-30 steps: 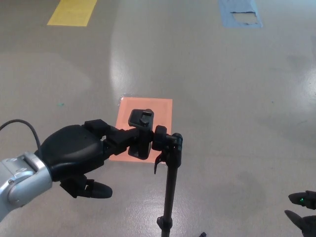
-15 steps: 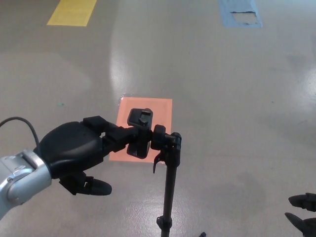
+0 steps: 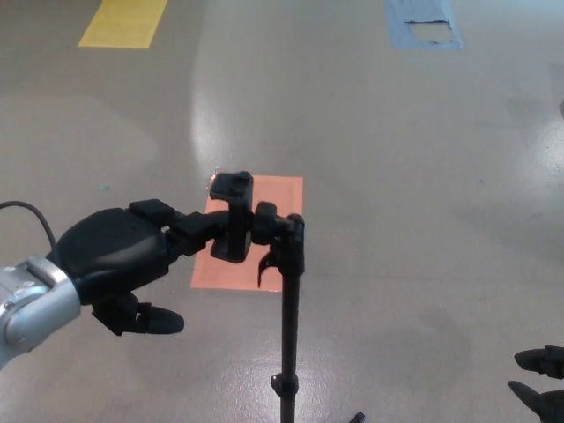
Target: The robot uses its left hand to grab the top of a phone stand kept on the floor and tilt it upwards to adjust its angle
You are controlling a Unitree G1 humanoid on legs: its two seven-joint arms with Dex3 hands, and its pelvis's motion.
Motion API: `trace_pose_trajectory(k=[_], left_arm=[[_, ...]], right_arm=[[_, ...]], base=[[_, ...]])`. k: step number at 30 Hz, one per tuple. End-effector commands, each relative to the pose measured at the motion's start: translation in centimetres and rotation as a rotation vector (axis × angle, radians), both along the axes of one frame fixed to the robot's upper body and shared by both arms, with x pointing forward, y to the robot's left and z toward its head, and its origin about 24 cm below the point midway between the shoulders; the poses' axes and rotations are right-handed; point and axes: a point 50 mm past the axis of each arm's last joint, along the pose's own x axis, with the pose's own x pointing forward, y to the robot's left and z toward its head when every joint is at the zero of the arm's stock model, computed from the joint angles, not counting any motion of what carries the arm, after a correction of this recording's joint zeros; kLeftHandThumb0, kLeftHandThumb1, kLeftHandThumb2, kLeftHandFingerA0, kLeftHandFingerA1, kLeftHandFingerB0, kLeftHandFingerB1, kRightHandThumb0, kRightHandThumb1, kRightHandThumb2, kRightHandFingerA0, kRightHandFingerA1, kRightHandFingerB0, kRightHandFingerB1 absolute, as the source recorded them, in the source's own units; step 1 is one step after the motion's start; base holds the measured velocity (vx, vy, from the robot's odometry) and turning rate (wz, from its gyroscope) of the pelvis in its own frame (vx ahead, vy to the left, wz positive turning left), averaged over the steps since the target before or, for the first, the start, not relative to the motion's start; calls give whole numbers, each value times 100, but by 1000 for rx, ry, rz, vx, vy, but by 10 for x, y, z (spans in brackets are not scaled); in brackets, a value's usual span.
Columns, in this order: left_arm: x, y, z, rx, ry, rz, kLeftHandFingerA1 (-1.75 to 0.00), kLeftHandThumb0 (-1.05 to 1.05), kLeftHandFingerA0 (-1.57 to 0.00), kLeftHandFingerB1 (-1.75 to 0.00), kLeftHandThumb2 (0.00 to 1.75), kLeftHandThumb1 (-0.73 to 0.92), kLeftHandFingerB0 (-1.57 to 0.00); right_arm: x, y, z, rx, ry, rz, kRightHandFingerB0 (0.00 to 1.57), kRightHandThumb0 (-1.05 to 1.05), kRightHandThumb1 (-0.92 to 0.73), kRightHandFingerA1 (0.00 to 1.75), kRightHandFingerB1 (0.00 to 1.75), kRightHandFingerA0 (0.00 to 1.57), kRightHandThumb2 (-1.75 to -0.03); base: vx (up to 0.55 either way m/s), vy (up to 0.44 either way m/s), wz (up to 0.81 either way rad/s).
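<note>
— Head view: the left hand (image 3: 119, 264) has its fingers (image 3: 189, 231) closed on the phone stand (image 3: 286, 291) clamp, above an orange floor patch (image 3: 273, 189).
— Any writing?
— None readable. The right hand (image 3: 539, 381) barely shows; it is open and empty.

1. An indoor lab or test hall, by the look of it: a bare, glossy grey floor (image 3: 397, 176).
2. Coloured floor patches (likely position markers): orange (image 3: 251, 251), yellow (image 3: 123, 22), blue (image 3: 421, 22).
</note>
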Motion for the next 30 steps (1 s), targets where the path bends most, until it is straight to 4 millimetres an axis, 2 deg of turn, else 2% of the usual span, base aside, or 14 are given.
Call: trace_pose_trajectory(k=[1,10,11,12,13,15,16,17,22,23,30], left_arm=[[5,23,-11,37,49,129,-42,-82,-16,-18,91,57,-3],[13,42,-11,2,63,215,-43,-82,-17,-19,92,57,-3],[14,43,-8,-6,58,219,-31,-80,-26,-21,62,69,-3],[15,44,-7,-12,54,221,-31,-80,-26,-21,62,69,-3],[16,45,-4,-17,50,223,-44,-87,-20,-13,93,60,-2],[17,46,-2,-22,46,224,-44,-87,-20,-13,93,60,-2],[17,47,0,-32,43,233,-31,-79,-27,-21,62,70,-3],[17,47,1,-38,43,238,-43,-80,-17,-18,91,57,-3],[18,46,7,-65,42,242,-43,-83,-18,-18,90,57,-3],[18,46,8,-67,41,240,-31,-77,-24,-21,62,67,-4],[19,37,16,-78,4,195,-31,-78,-25,-21,62,70,-4]], right_arm=[[-4,-7,0,-4,21,-15,23,-71,-71,38,30,22,-62],[-2,-7,1,-13,16,-15,22,-72,-74,37,30,22,-62],[-1,-7,2,-12,14,-17,23,-72,-74,38,30,22,-63],[-1,-7,2,-10,12,-18,23,-72,-74,38,30,22,-63],[-1,-7,2,-7,11,-19,22,-72,-72,38,29,21,-63],[-1,-7,3,-3,9,-19,22,-72,-72,38,29,21,-63],[-1,-7,2,-9,10,-17,23,-71,-74,38,29,21,-63],[-1,-7,2,-10,10,-17,24,-72,-73,37,30,20,-62],[-1,-7,2,-7,12,-21,23,-71,-74,38,30,20,-63],[-1,-7,2,-9,13,-21,23,-71,-74,37,29,20,-63],[-2,-9,2,-11,16,-19,22,-71,-74,37,30,21,-62]], base=[[0,0,0],[0,0,0],[0,0,0],[0,0,0],[0,0,0],[0,0,0],[0,0,0],[0,0,0],[0,0,0],[0,0,0],[0,0,0]])
